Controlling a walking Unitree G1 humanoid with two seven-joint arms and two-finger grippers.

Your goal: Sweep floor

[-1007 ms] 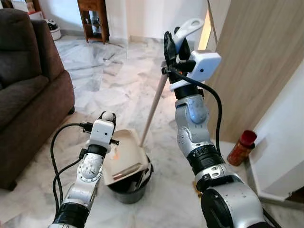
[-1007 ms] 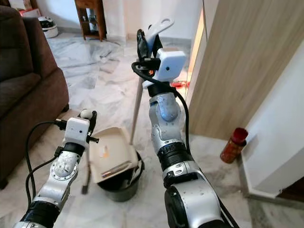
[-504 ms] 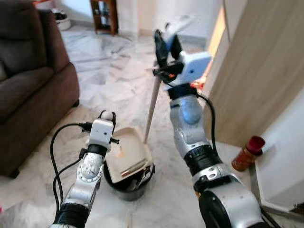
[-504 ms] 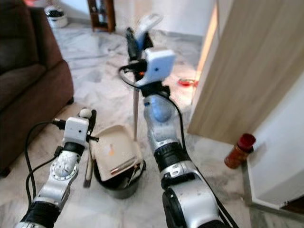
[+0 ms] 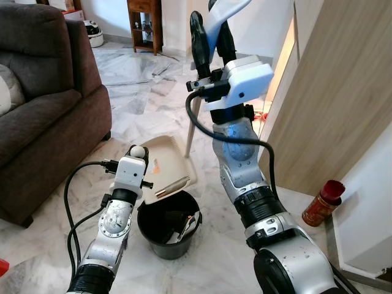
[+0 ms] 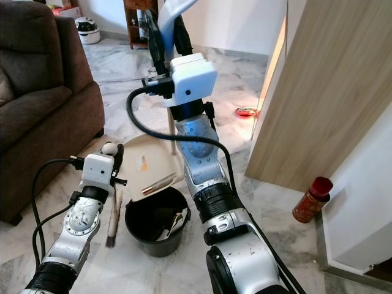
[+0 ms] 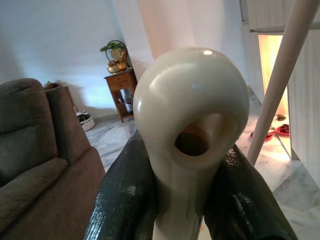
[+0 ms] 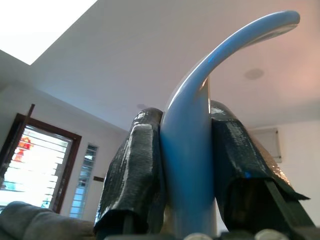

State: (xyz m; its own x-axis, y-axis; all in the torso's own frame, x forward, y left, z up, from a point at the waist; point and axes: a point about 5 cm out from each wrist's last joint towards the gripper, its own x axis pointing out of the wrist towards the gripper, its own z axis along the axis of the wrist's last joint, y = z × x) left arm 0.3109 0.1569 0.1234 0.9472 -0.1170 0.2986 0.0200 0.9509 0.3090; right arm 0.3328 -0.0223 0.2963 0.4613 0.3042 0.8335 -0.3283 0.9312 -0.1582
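The brown sofa (image 5: 43, 92) occupies the 9 to 11 o'clock sector of the head views, standing on the marble floor (image 5: 131, 92). A wood-grain panel (image 5: 343, 92) fills the 1 to 3 o'clock sector, with a red bottle (image 5: 323, 203) on the floor near its base at 4 o'clock. A wooden side table (image 5: 144, 24) stands at 12 o'clock, far back. The right gripper (image 5: 209, 37) is raised at 12 o'clock, its two black fingers (image 8: 135, 175) clamped on the pale blue handle top (image 8: 200, 125) of the long-handled dustpan (image 5: 165, 168). The dustpan's long axis runs from that handle down its cream pole (image 5: 190, 138), leaning slightly, to the cream pan, which is tilted with its open mouth facing down toward 6 o'clock over the black bucket (image 5: 168, 223). The bucket sits on the floor at centre, 6 o'clock from the pan, with debris visible inside. The left gripper (image 5: 136, 153) is at 9 o'clock, its fingers (image 7: 125, 195) closed around the cream, rounded, hole-pierced end of the broom handle (image 7: 192, 135). The broom's long axis runs near vertical from that knob down to dark bristles (image 6: 112, 236) touching the floor just beside the bucket at its 9 o'clock side.
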